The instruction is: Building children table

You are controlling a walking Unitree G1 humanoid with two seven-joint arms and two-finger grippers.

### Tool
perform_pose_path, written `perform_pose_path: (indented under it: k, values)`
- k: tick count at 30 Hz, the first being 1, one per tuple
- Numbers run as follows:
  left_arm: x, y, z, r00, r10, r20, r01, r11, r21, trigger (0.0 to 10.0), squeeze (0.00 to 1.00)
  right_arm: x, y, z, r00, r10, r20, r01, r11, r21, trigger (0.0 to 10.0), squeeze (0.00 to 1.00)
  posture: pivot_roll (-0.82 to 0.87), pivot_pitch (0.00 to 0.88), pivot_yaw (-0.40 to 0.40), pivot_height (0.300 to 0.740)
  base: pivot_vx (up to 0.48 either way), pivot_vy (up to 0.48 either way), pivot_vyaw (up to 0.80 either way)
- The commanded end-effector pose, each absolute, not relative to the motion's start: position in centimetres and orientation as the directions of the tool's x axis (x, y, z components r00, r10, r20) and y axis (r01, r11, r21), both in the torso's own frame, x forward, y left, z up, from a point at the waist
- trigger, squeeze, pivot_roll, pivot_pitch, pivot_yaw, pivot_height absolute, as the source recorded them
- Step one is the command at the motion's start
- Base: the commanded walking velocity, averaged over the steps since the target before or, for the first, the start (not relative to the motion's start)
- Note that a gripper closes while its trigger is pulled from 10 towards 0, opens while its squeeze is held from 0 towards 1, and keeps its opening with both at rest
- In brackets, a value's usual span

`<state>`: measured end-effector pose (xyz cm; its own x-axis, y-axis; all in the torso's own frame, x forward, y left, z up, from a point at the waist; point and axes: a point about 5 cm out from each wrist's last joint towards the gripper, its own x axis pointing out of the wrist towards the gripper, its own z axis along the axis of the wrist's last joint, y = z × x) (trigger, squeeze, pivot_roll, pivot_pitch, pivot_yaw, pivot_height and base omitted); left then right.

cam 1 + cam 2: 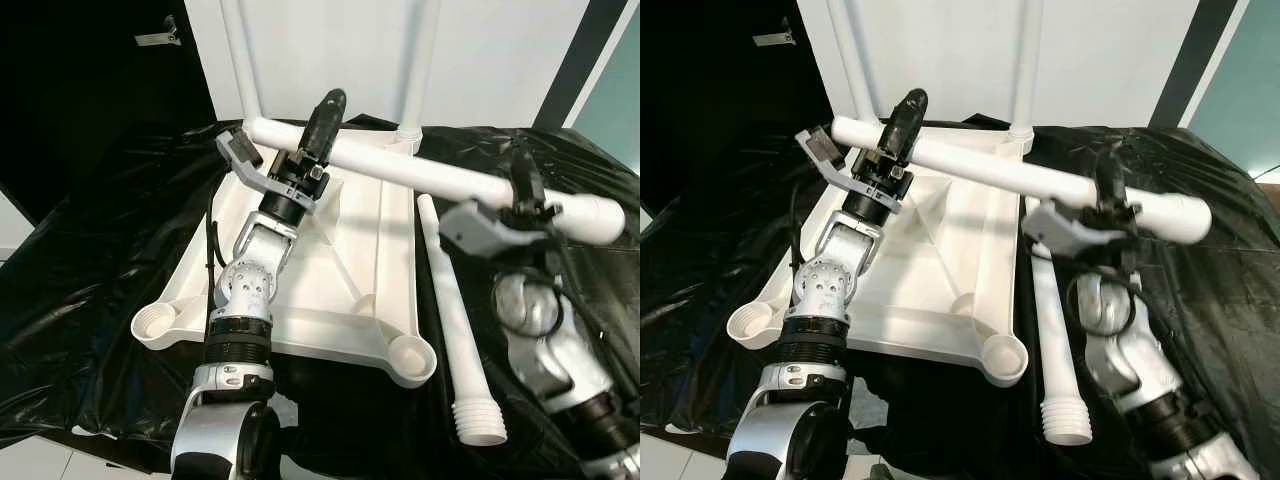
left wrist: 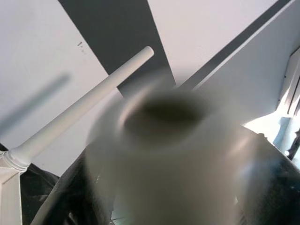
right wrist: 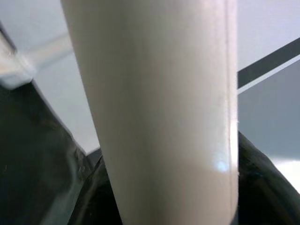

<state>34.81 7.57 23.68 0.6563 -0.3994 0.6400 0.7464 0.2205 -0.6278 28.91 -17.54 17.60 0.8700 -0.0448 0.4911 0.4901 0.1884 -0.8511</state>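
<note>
The left pincer (image 1: 325, 110) is closed around the narrow end of a white table leg (image 1: 420, 172), which both arms hold lying crosswise in the air above the overturned white children's table (image 1: 370, 260). The right pincer (image 1: 524, 185) grips the same leg near its thick end, which juts out past the fingers to the robot's right. The table lies upside down on a black plastic sheet (image 1: 100, 270), underside up, with an open round socket (image 1: 413, 356) at the near right corner and another at the near left corner (image 1: 158, 325). Two legs already stand upright in the far corners: the far left leg (image 1: 240, 60) and the far right leg (image 1: 420, 60), both rising against a white wall (image 1: 330, 50). A loose leg (image 1: 455, 320) lies on the sheet just beside the table's right edge, its ribbed threaded end nearest the robot.

In the right eye view the same layout shows: the held leg (image 1: 1040, 178) crosses above the table (image 1: 970, 250), and the loose leg (image 1: 1052, 330) lies along its right side.

In the left wrist view a blurred white end of the held leg (image 2: 164, 154) sits very close to the lens, and one upright leg (image 2: 79, 110) slants beyond it.

In the right wrist view the held leg (image 3: 159, 108) passes right in front of the lens, with black sheet (image 3: 37, 164) behind.
</note>
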Motion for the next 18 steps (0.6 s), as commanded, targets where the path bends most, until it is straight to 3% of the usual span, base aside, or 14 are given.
perform_pose_path:
  k: [1,3,4,13,15,18]
  values:
    - [34.6,6.3,25.6,0.600,-0.403,0.691,0.790,0.165,-0.590,10.0,0.00,28.0,-14.9,15.7,0.865,0.135,0.484,0.458,0.181,-0.870,0.0,0.00,-0.08,0.000,0.031,0.740,0.000,0.000,0.00]
    - [34.4,6.3,25.7,0.589,-0.399,0.703,0.798,0.149,-0.584,10.0,0.00,28.0,-14.7,15.4,0.863,0.136,0.487,0.459,0.191,-0.867,0.0,0.00,-0.07,0.000,0.033,0.740,0.000,0.000,0.00]
    - [34.2,6.4,25.8,0.576,-0.392,0.718,0.807,0.129,-0.577,0.0,0.00,28.0,-14.6,15.4,0.859,0.136,0.493,0.464,0.198,-0.863,0.0,0.00,-0.07,0.000,0.033,0.740,0.000,0.000,0.00]
    - [33.8,6.7,25.9,0.540,-0.377,0.752,0.828,0.082,-0.554,0.0,0.00,28.7,-14.5,16.0,0.829,0.151,0.539,0.508,0.202,-0.837,0.0,0.00,-0.07,0.000,0.030,0.740,0.000,0.000,0.00]
    - [33.8,6.8,25.9,0.541,-0.371,0.755,0.828,0.074,-0.556,0.0,0.00,29.2,-14.3,15.8,0.858,0.120,0.500,0.460,0.254,-0.850,10.0,0.00,-0.08,0.000,0.028,0.740,0.000,0.000,0.00]
    - [33.8,6.8,25.8,0.542,-0.370,0.755,0.827,0.072,-0.558,0.0,0.00,29.6,-14.2,15.5,0.897,0.091,0.433,0.381,0.336,-0.861,10.0,0.00,-0.08,0.000,0.028,0.740,0.000,0.000,0.00]
